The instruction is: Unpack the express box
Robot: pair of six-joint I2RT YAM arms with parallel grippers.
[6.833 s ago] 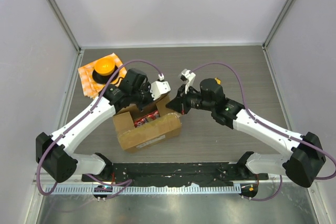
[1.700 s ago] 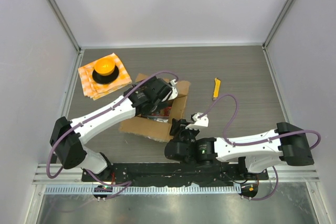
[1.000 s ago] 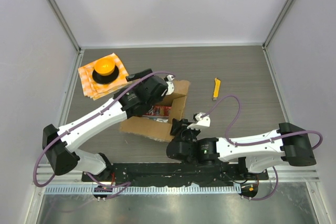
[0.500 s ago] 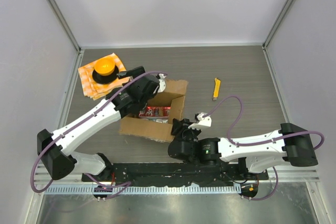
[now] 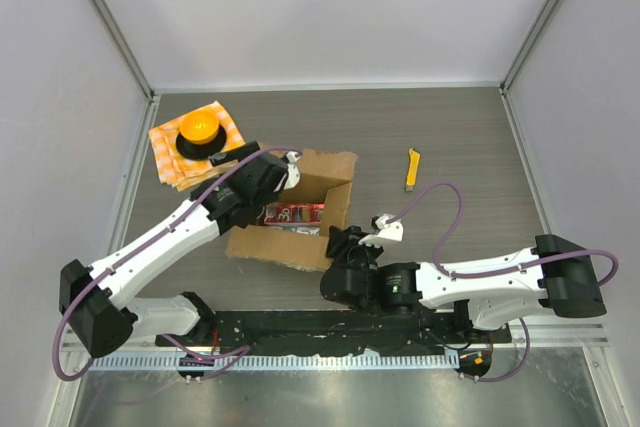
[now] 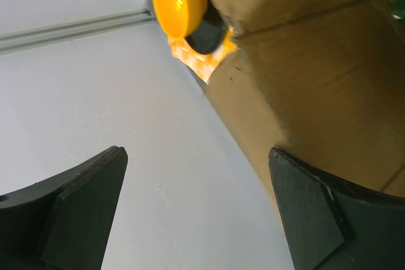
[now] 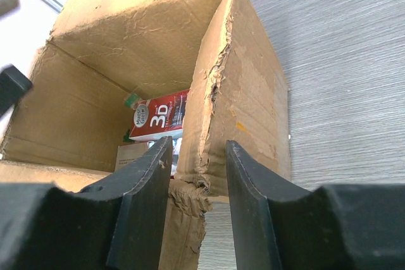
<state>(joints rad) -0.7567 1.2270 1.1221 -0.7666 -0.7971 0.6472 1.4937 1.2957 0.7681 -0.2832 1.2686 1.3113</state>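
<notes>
Holdings, listed from the left of the overhead frame to the right.

1. Orange checkered cloth (image 5: 172, 152), upper left of the table (image 5: 470, 127), bearing a round orange object (image 5: 199, 129) on a dark base. It lay apart from the box and had no visible part in the work.

2. Left gripper (image 6: 196, 213), just left of the box's far left corner. Jaws stood wide apart with nothing between them. Its wrist camera looked along a cardboard wall toward the orange object, so it was judged to be free and clear of the opening, possibly so that the contents could be reached.

3. The express box (image 5: 300, 232), brown corrugated cardboard, centre left of the frame and between the two arms. The top was open, with a flap standing up on the far side. The torn rims suggested rough opening.

4. Red printed packet (image 7: 159, 116), low inside the box against the far wall, with a paler item under it that was too shadowed to name. Contents not yet removed; unpacking was judged to be at an early stage.

5. Right gripper (image 7: 197, 150), at the box's near right corner. One finger (image 7: 142, 200) was inside and the other outside the right-hand wall, and the jaws seemed clamped on that wall, probably to steady the box.

6. Yellow-handled tool (image 5: 411, 169), right of centre, well apart from the box, lying unused.
</notes>
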